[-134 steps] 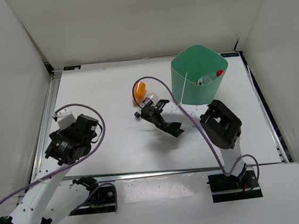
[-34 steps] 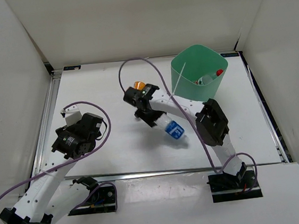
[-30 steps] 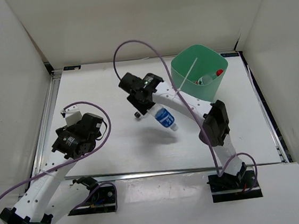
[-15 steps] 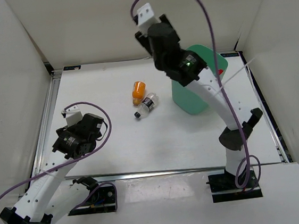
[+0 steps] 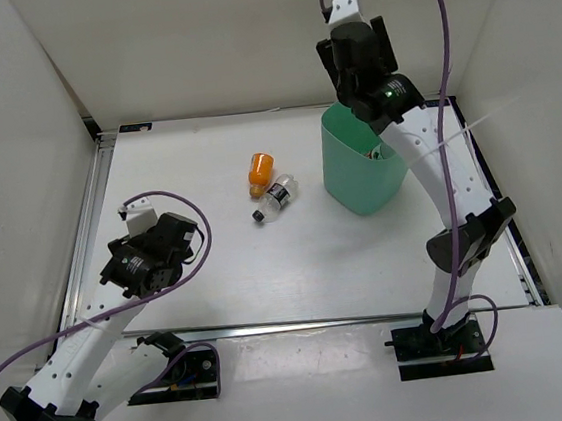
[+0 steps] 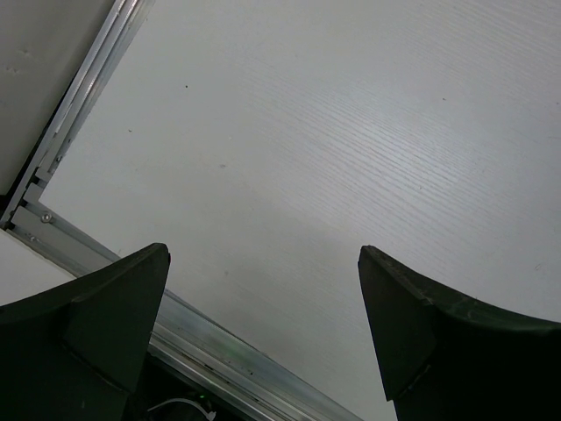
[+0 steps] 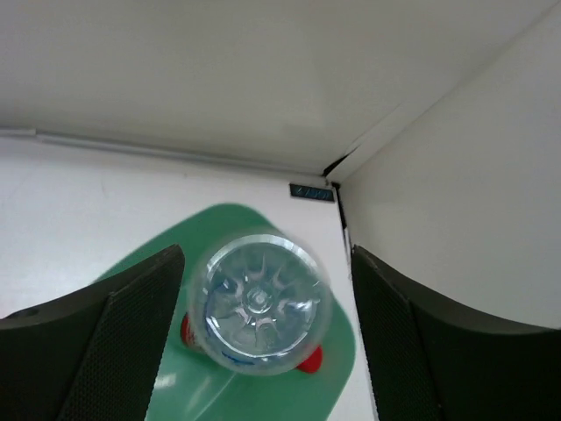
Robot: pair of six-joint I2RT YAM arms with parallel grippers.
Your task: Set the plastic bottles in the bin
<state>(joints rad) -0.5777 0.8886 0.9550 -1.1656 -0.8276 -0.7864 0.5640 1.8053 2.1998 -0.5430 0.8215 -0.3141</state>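
I hold the right gripper (image 7: 263, 254) spread over the bin (image 7: 254, 217) so the bottle (image 7: 259, 303) drops in; left gripper (image 6: 263, 250) spread, idle

My top camera looks down from above and behind, over the whole table (image 5: 218, 277). Left wrist sits close over that table; right wrist peers down from high onto the bin (image 7: 340, 353), shared with top.
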